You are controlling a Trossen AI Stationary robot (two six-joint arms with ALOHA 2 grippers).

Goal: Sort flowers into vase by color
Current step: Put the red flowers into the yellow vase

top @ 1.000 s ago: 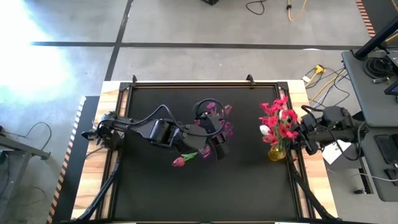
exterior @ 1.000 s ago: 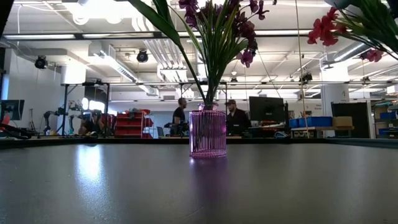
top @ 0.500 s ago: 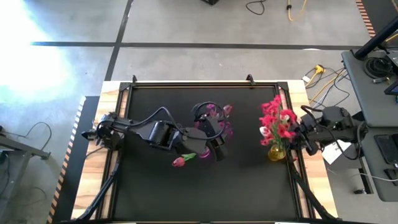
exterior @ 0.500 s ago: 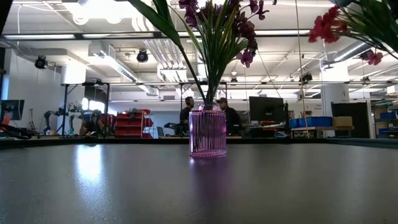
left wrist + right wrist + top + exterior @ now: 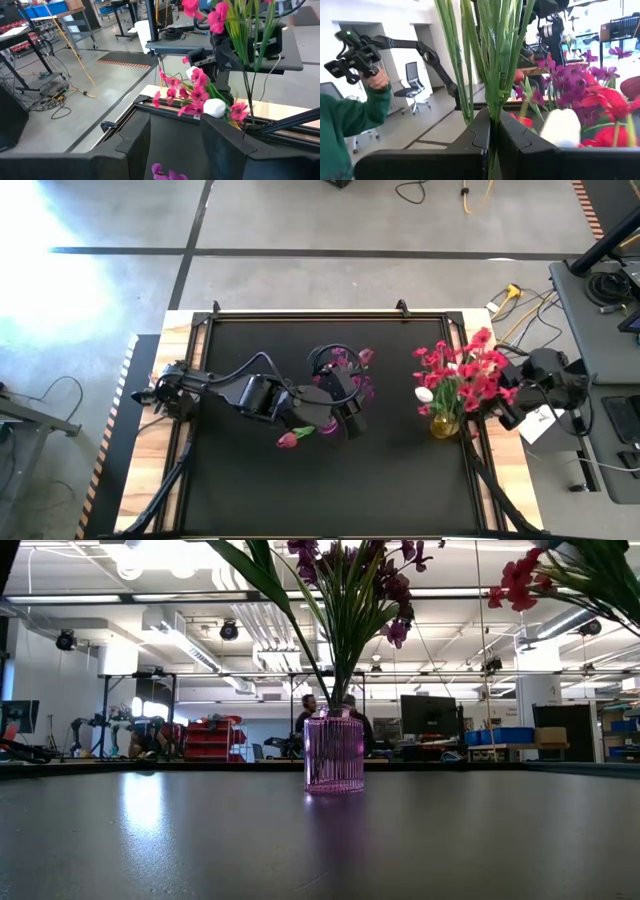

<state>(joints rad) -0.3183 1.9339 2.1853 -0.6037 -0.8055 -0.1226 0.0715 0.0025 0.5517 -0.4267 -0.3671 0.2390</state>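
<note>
Black surface (image 5: 250, 480), workshop behind. Right end effector (image 5: 492, 137) pinching red flowers (image 5: 455, 375) by stems above yellow vase (image 5: 443, 425). Left end effector (image 5: 175, 145) agape near purple vase (image 5: 334, 753). Light, floppy; grip low on stems.

No text, label, brand, number or sign is legible in any of the views.

Purple flowers (image 5: 350, 370) upright in ribbed pink vase (image 5: 334, 752), mid-table. Red/pink flowers (image 5: 458, 372) plus two white buds (image 5: 425, 394) bunched over yellow vase (image 5: 445, 423) near right edge, green stems clustered. One pink bloom (image 5: 288, 440) low, left of center.
</note>
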